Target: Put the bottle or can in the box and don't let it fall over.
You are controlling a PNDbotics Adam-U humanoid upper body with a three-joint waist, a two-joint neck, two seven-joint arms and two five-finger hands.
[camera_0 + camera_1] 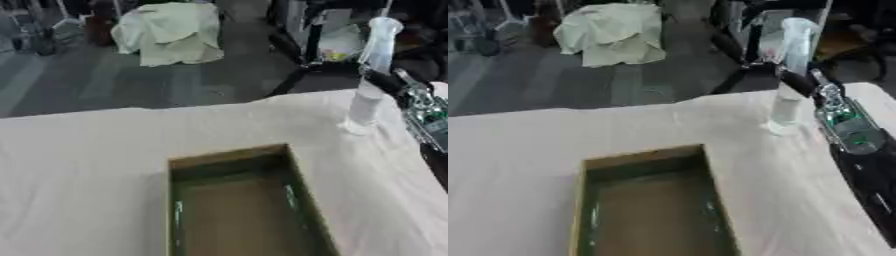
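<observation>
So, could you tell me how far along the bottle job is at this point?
Early. Done: the right hand has reached the clear bottle, its dark fingers still open at the middle. Now: the bottle stands upright with its base at the white table cover, near the far right. Left: gripping it, carrying it to the open box, which looks empty, and setting it down upright.

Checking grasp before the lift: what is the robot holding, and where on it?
Nothing yet: the right hand is open at the clear bottle's middle.

No legible text (anywhere).
</observation>
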